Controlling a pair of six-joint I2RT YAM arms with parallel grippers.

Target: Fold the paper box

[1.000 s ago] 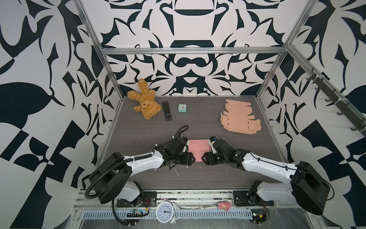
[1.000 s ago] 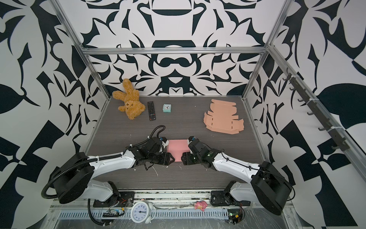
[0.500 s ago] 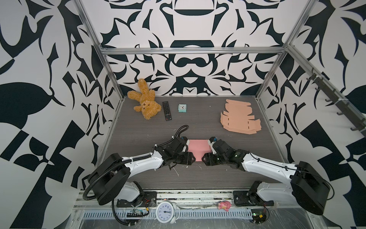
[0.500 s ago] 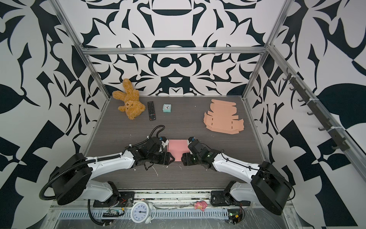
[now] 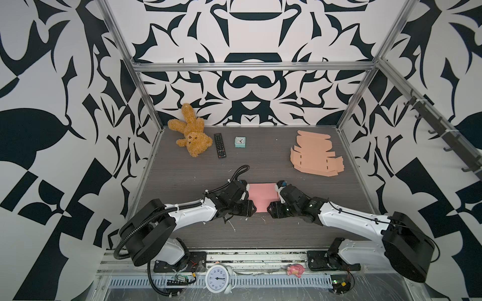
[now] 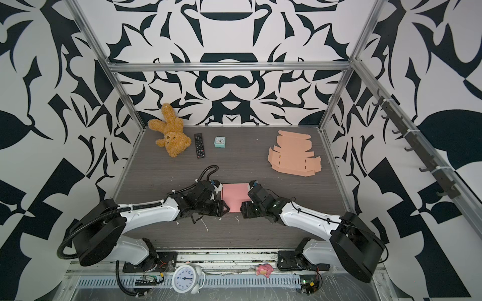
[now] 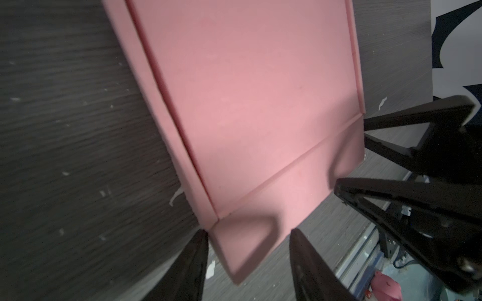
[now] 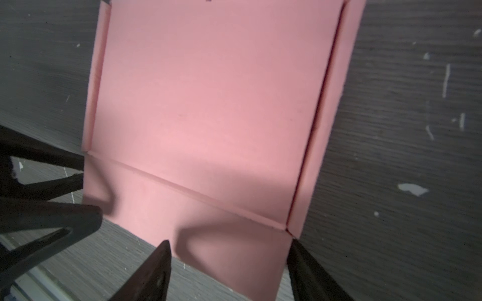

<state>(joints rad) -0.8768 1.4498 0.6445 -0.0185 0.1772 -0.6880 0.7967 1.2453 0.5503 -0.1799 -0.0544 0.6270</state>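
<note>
Your pink flat paper box (image 5: 261, 196) lies on the grey wooden table (image 5: 182, 177), just below the middle in both top views. Your left gripper (image 7: 248, 232) and right gripper (image 8: 229, 240) both have their jaws apart, one around each corner of the box's near flap.

You're working in a robotics lab cell. An aluminium frame (image 5: 250, 66) carries walls (image 5: 52, 78) printed in a bold black-and-white pattern, boxing in a dark wood-grain table (image 5: 182, 169). The left arm (image 5: 187, 212) and right arm (image 5: 349, 216) are mounted on a metal rail (image 5: 250, 256) at its front edge, near a bare circuit board (image 5: 180, 280) and an alarm clock (image 5: 218, 278). A teddy bear (image 5: 191, 133), remote (image 5: 220, 145) and small clock (image 5: 239, 142) lie at the back.
</note>
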